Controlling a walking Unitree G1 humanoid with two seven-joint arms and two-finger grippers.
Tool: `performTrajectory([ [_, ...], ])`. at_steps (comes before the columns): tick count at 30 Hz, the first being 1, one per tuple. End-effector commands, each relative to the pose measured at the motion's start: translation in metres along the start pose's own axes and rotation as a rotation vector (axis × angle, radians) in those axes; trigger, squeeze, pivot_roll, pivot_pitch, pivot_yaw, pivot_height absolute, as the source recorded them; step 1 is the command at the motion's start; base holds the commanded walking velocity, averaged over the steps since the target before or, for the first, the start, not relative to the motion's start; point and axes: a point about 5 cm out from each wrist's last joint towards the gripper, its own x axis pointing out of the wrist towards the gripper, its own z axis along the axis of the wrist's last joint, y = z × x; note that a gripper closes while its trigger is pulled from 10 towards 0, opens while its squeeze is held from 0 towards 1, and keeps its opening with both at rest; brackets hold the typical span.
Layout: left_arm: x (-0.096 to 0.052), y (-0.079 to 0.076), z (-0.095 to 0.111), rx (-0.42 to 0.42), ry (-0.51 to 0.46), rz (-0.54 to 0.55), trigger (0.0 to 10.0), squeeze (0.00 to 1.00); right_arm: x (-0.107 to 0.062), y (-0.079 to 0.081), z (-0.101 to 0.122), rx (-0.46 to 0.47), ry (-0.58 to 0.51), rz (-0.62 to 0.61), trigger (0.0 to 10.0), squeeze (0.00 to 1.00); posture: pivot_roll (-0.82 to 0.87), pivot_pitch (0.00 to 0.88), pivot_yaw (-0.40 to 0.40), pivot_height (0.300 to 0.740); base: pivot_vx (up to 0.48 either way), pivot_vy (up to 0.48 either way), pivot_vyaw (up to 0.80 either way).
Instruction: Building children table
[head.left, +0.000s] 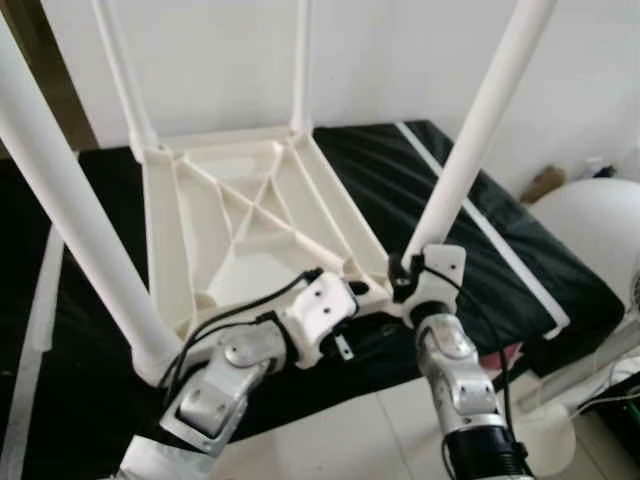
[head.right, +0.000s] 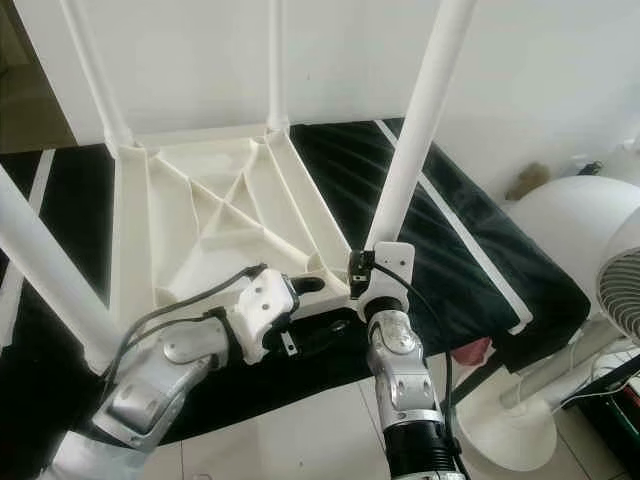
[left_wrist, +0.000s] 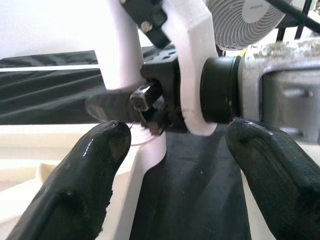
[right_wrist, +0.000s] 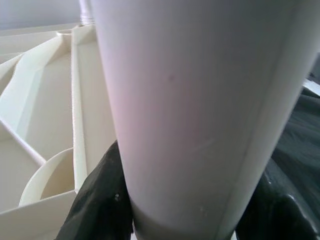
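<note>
Counts, head views:
- Table top, upturned (head.left: 250, 215): 1.
- Legs: 4. Near left (head.left: 70, 210), far left (head.left: 125, 70), far right (head.left: 300, 60), near right (head.left: 480, 125).
- Empty sockets: 0.
- Tools: 2, left tool (head.left: 345, 305), right tool (head.left: 405, 270).
- Fan (head.right: 625, 285): 1.
- Black cover (head.left: 480, 240): 1.
</note>
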Motion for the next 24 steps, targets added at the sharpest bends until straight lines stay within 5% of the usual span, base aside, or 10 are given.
performTrajectory([
  [1, 0.002, -0.002, 0.001, 0.001, -0.001, -0.018, 10.0, 0.0, -0.006, 0.0, -0.014, 0.032, 0.082, -0.031, 10.0, 0.0, -0.04, 0.029, -0.04, 0.74, 0.0, 0.0, 0.0],
  [7, 0.002, -0.002, 0.001, -0.007, -0.002, -0.01, 10.0, 0.0, -0.008, 0.0, -0.016, 0.016, 0.082, -0.02, 10.0, 0.0, -0.04, 0.032, -0.043, 0.74, 0.0, 0.0, 0.0],
  [8, 0.001, -0.002, 0.002, -0.014, -0.009, -0.006, 10.0, 0.0, -0.008, -0.002, -0.015, 0.015, 0.078, -0.019, 10.0, 1.0, -0.04, 0.033, -0.044, 0.74, 0.0, 0.0, 0.0],
  [19, 0.0, -0.001, 0.004, -0.031, -0.02, -0.001, 10.0, 0.0, -0.01, -0.008, -0.006, 0.014, 0.041, 0.027, 10.0, 1.0, -0.04, 0.045, -0.044, 0.74, 0.0, 0.0, 0.0],
  [20, 0.0, -0.001, 0.004, -0.031, -0.02, 0.0, 10.0, 0.0, -0.01, -0.009, -0.005, 0.007, 0.038, 0.048, 10.0, 0.3, -0.04, 0.047, -0.044, 0.74, 0.0, 0.0, 0.0],
  [21, 0.0, -0.001, 0.004, -0.031, -0.02, 0.0, 10.0, 0.0, -0.01, -0.009, -0.005, 0.007, 0.038, 0.048, 10.0, 0.3, -0.04, 0.047, -0.044, 0.74, 0.0, 0.0, 0.0],
  [22, 0.0, -0.001, 0.004, -0.032, -0.019, 0.0, 10.0, 0.0, -0.011, -0.011, -0.005, 0.004, 0.034, 0.066, 10.0, 0.0, -0.04, 0.047, -0.045, 0.74, 0.0, 0.0, 0.0],
  [24, -0.001, 0.0, 0.003, -0.032, -0.018, 0.001, 10.0, 0.0, -0.012, -0.016, -0.003, -0.008, 0.026, 0.109, 10.0, 0.0, -0.04, 0.047, -0.044, 0.74, 0.0, 0.0, 0.0],
])
